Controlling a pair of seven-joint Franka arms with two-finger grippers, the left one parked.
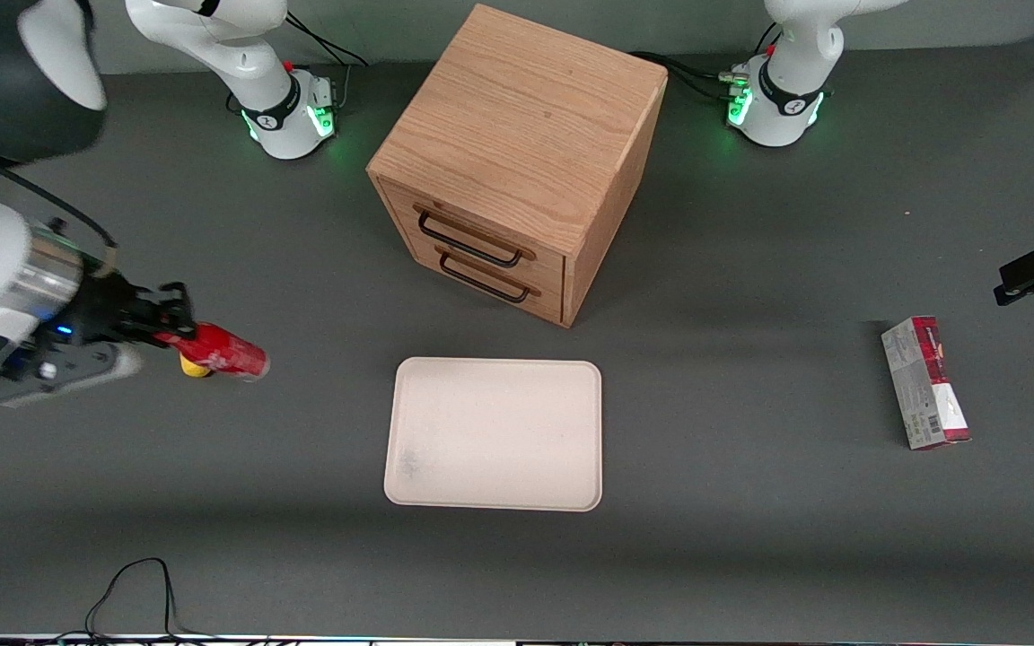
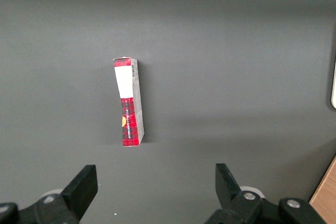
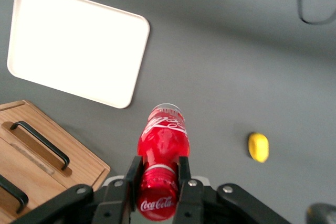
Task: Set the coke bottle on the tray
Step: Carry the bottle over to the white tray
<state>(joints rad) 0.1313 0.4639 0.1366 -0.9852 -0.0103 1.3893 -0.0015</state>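
My right gripper [image 1: 174, 325] is shut on the neck of the coke bottle [image 1: 228, 353], a slim red bottle with white script, and holds it upright above the table at the working arm's end. In the right wrist view the fingers [image 3: 131, 174] clamp the bottle [image 3: 163, 140] near its top. The pale cream tray [image 1: 495, 434] lies flat in front of the wooden drawer cabinet, nearer to the front camera than it, and nothing is on it. It also shows in the right wrist view [image 3: 76, 45]. The bottle is well apart from the tray.
A wooden drawer cabinet [image 1: 517, 152] with two black handles stands at the table's middle. A small yellow lump [image 3: 258, 147] lies on the table under the held bottle. A red-and-grey carton [image 1: 926, 382] lies toward the parked arm's end.
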